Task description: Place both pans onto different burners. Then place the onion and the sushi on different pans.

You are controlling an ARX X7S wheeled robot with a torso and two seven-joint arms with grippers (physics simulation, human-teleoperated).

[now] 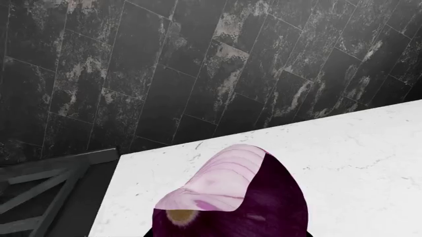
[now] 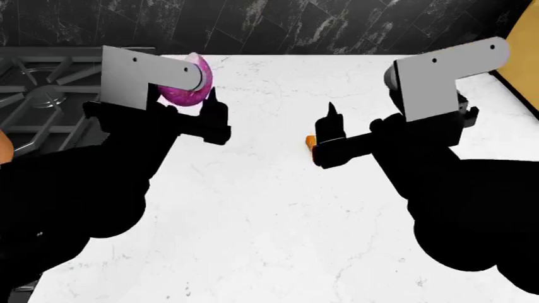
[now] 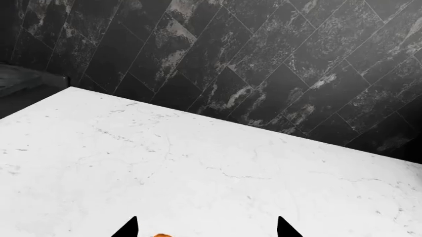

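The purple onion (image 1: 231,197) fills the near part of the left wrist view and hides the fingers, its pale cut face turned up. In the head view the onion (image 2: 187,85) sits in my left gripper (image 2: 198,95), shut on it, just right of the stove's burner (image 2: 47,95). My right gripper (image 3: 207,228) is open over the white counter, with the tiny orange sushi (image 3: 161,235) low between its fingertips. The sushi (image 2: 310,140) peeks out left of the right gripper (image 2: 327,129). An orange sliver (image 2: 2,148) at the left edge may be a pan; I cannot tell.
The dark stove's grates (image 1: 39,192) border the white marble counter (image 2: 269,208) on the left. Black tiled wall (image 3: 264,64) runs along the back. A yellow-orange appliance (image 2: 526,50) stands at the far right corner.
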